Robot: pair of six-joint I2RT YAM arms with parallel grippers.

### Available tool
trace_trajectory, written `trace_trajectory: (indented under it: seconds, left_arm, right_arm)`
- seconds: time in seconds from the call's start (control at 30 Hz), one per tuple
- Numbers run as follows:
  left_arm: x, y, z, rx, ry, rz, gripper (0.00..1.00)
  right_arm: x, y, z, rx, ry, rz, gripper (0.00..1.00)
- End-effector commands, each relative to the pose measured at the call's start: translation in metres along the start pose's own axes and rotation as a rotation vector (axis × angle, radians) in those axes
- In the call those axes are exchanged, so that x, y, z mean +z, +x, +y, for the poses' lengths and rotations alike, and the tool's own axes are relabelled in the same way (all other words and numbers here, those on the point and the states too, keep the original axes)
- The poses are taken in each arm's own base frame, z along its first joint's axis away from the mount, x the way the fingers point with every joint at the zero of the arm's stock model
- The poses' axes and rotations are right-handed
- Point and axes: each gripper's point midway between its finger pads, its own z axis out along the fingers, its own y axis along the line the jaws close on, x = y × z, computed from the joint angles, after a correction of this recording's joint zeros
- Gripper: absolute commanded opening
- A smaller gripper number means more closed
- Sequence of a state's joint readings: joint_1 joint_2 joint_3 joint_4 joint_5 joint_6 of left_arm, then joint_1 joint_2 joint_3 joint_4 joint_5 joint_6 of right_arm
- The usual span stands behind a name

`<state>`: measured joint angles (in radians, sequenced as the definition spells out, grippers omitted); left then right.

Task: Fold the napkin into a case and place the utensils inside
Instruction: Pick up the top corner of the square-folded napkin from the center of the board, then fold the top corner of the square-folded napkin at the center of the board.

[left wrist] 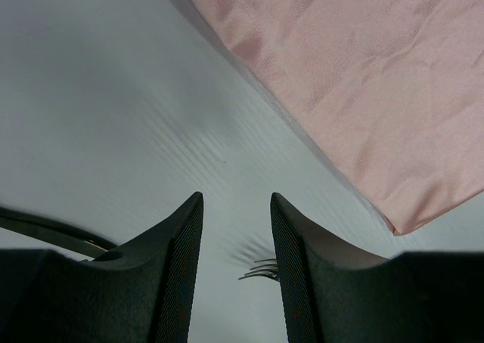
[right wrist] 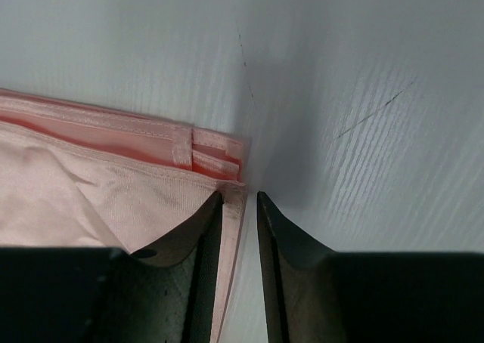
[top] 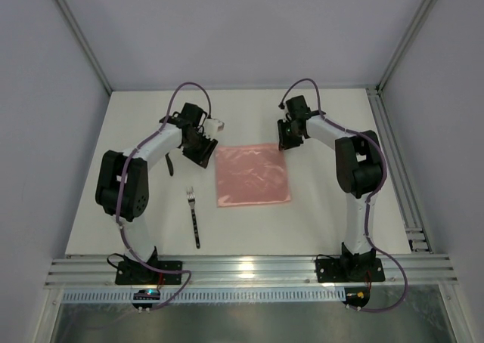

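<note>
The pale-pink napkin [top: 252,174] lies flat on the table as a folded square, with layered hems at its far right corner [right wrist: 212,150]. My left gripper [top: 204,159] hovers just off the napkin's far left corner, open [left wrist: 236,199], with the fork's tines showing on the table between its fingers. The napkin's edge [left wrist: 363,78] runs past it on the right. My right gripper [top: 288,140] is at the far right corner, its jaws narrowly open [right wrist: 240,196] astride the cloth's edge. The fork [top: 194,214] lies left of the napkin, its tines [left wrist: 261,270] showing. The black knife [top: 169,164] lies partly under the left arm.
A white table [top: 325,207] carries everything. A metal rail [top: 408,192] runs along its right side and grey walls close in behind. Purple cables loop over both arms. The left arm's elbow [top: 121,184] stands over the table's left part.
</note>
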<state>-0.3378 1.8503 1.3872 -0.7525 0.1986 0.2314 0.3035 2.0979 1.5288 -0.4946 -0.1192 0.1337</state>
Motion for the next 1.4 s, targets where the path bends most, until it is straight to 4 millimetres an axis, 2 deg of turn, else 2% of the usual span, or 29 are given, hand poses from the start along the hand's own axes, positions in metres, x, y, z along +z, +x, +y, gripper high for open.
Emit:
trace_trajectory:
  seconds: [0.0, 0.1, 0.23, 0.4, 0.63, 0.9, 1.13, 1.27, 1.3, 1.37]
  left_arm:
    - [-0.004, -0.013, -0.001, -0.012, 0.012, -0.047, 0.44]
    - [-0.002, -0.011, -0.001, -0.014, 0.015, -0.040, 0.43]
    - [-0.003, -0.012, -0.001, -0.012, 0.014, -0.043, 0.43]
    - [-0.004, -0.012, -0.001, -0.009, 0.015, -0.046, 0.43]
    - [-0.005, -0.012, -0.002, -0.006, 0.021, -0.048, 0.44]
    - [-0.010, -0.013, -0.003, 0.000, 0.020, -0.057, 0.44]
    - [-0.011, -0.014, -0.003, 0.006, 0.018, -0.063, 0.44]
    - [-0.013, -0.015, 0.000, 0.006, 0.003, -0.067, 0.44]
    - [-0.012, -0.014, 0.002, 0.002, -0.002, -0.068, 0.44]
    - [-0.011, -0.014, 0.005, -0.010, -0.006, -0.073, 0.44]
  right_arm:
    - [-0.003, -0.017, 0.007, 0.002, -0.041, -0.046, 0.29]
    - [0.001, -0.014, 0.005, 0.004, -0.036, -0.037, 0.28]
    - [0.000, -0.014, 0.005, 0.006, -0.040, -0.038, 0.10]
    - [-0.009, -0.019, 0.010, 0.003, -0.055, -0.059, 0.04]
    - [-0.029, -0.030, 0.017, -0.009, -0.052, -0.109, 0.04]
    - [-0.056, -0.037, 0.033, -0.068, -0.030, -0.156, 0.04]
    - [-0.062, -0.028, 0.059, -0.109, -0.071, -0.145, 0.04]
    - [-0.065, -0.013, 0.090, -0.147, -0.114, -0.127, 0.04]
    - [-0.067, -0.006, 0.107, -0.174, -0.140, -0.124, 0.04]
    - [-0.070, 0.006, 0.127, -0.174, -0.193, -0.130, 0.04]
